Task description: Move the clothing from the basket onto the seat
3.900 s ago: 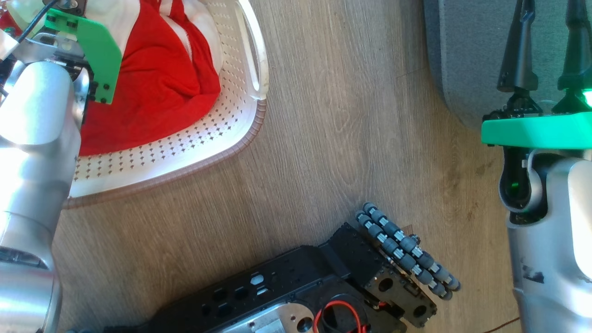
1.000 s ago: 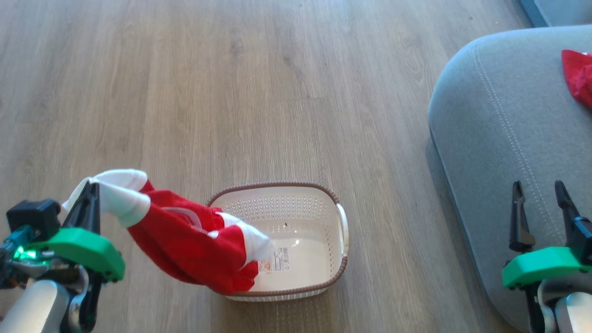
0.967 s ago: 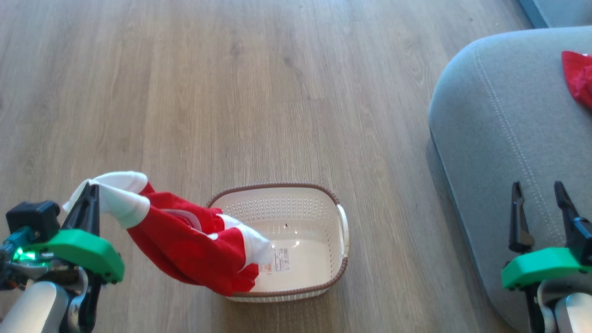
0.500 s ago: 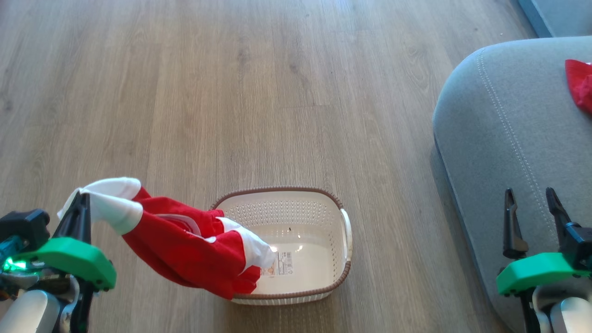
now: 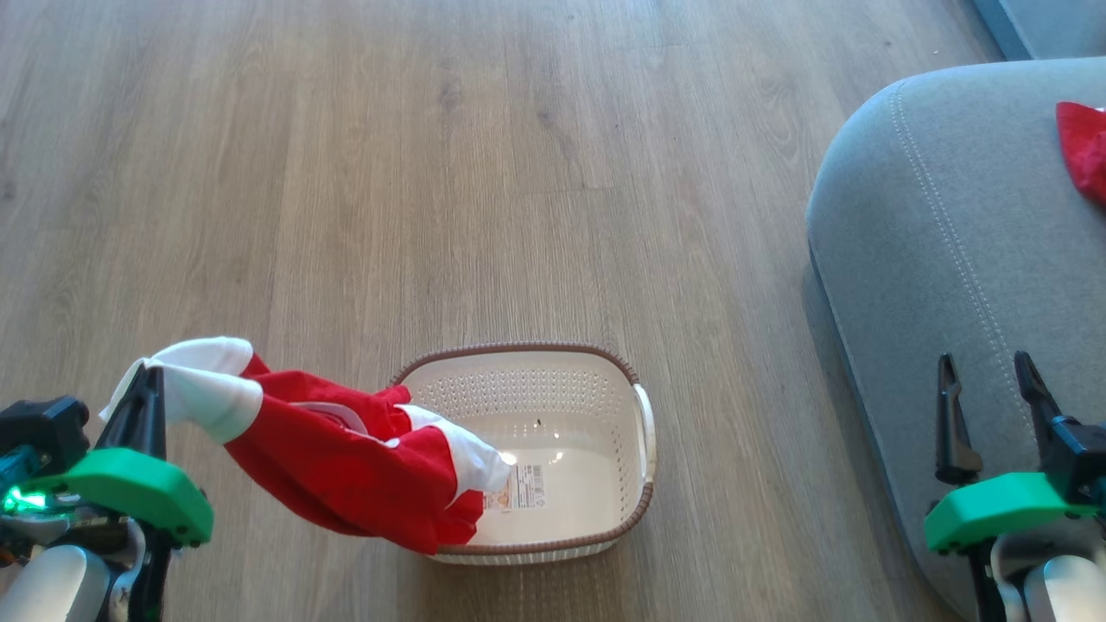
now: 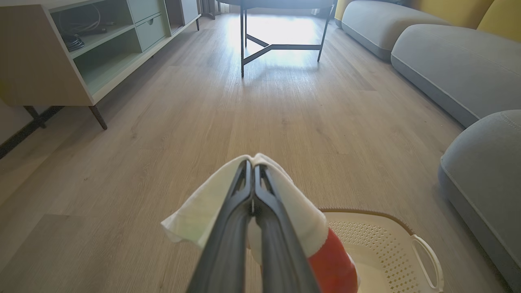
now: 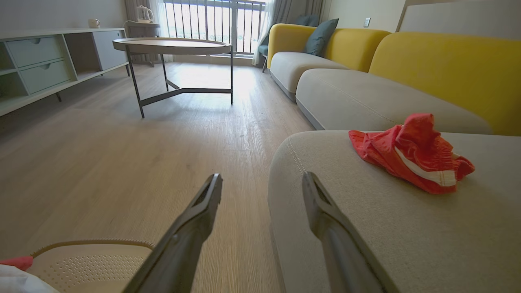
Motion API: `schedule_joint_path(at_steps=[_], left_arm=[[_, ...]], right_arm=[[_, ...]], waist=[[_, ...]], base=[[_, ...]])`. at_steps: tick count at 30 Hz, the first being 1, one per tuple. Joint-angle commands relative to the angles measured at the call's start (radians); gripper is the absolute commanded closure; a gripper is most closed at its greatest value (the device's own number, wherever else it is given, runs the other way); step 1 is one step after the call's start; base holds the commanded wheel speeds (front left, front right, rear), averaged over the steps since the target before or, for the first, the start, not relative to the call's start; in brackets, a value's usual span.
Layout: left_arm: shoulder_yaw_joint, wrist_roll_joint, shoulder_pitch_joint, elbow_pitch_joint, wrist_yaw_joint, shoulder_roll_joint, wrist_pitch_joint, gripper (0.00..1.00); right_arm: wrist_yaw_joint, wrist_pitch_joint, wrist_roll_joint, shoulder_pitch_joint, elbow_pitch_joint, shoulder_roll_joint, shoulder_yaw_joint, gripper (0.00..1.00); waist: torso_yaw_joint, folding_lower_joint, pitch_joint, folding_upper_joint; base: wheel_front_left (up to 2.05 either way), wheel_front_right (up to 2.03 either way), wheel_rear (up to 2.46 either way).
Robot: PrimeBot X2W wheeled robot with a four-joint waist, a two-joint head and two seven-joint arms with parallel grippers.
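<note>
while the clothing (image 5: 346,475) is hanging from its white end, its red part is draping over the left rim of the basket (image 5: 553,351). the left gripper (image 5: 149,380) is clamping that end between closed fingers (image 6: 230,228). a second red garment (image 7: 411,158) is lying on the seat (image 5: 933,216); the right gripper (image 5: 983,361) is hovering nearby, fingers spread, empty.

L gripper (image 5: 151,376): both fingers pressed flat together, no gap, tips pinching a white fold of the clothing (image 5: 346,466), rest of it hanging off to the fingers' right. L wrist bracket (image 5: 121,488), green, sits just behind the fingers, pale L forearm (image 5: 43,587) below. R gripper (image 5: 985,358): fingers spread wide, approx parallel, empty, w/ green R wrist bracket (image 5: 994,510) behind them.
</note>
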Motion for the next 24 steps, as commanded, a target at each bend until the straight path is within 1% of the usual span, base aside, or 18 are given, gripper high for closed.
schedule_joint_path(at_steps=[1, 4, 8, 12, 15, 18, 24], left_arm=[[0.049, -0.002, -0.063, -0.023, 0.001, 0.045, -0.011, 1.00], [0.046, -0.002, -0.065, -0.027, 0.003, 0.045, -0.011, 1.00], [0.029, 0.012, -0.078, -0.060, 0.003, 0.047, -0.003, 1.00], [0.005, 0.030, -0.100, -0.111, 0.010, 0.041, 0.015, 1.00], [-0.022, 0.043, -0.125, -0.150, 0.010, 0.030, 0.032, 1.00], [-0.059, 0.060, -0.154, -0.186, 0.009, 0.011, 0.054, 1.00], [-0.148, 0.086, -0.227, -0.221, -0.006, -0.061, 0.088, 1.00]], right_arm=[[0.007, -0.005, 0.005, -0.029, -0.027, -0.027, 0.022, 0.00], [0.007, -0.005, 0.002, -0.030, -0.026, -0.026, 0.033, 0.00], [0.007, -0.004, 0.014, -0.049, -0.036, -0.038, 0.111, 0.00], [0.007, 0.009, 0.030, -0.100, -0.056, -0.052, 0.240, 0.00], [0.007, 0.021, 0.041, -0.155, -0.062, -0.050, 0.363, 0.00], [0.007, 0.029, 0.054, -0.216, -0.057, -0.032, 0.473, 0.00], [0.007, 0.026, 0.086, -0.331, -0.006, 0.025, 0.646, 0.00]], waist=[[-0.001, 0.0001, 0.000, 0.0000], [-0.003, 0.0001, -0.001, 0.0000], [-0.007, 0.0001, 0.001, 0.0000], [-0.013, 0.0001, 0.004, 0.0000], [-0.017, 0.0001, 0.005, 0.0000], [-0.016, 0.0001, 0.004, 0.0000], [-0.008, 0.0001, 0.002, 0.0000]], base=[[0.00, 0.00, 0.00], [0.00, 0.00, 0.00], [0.00, 0.00, 0.00], [0.00, 0.00, 0.00], [0.00, 0.00, 0.00], [0.00, 0.00, 0.00], [0.00, 0.00, 0.00]])
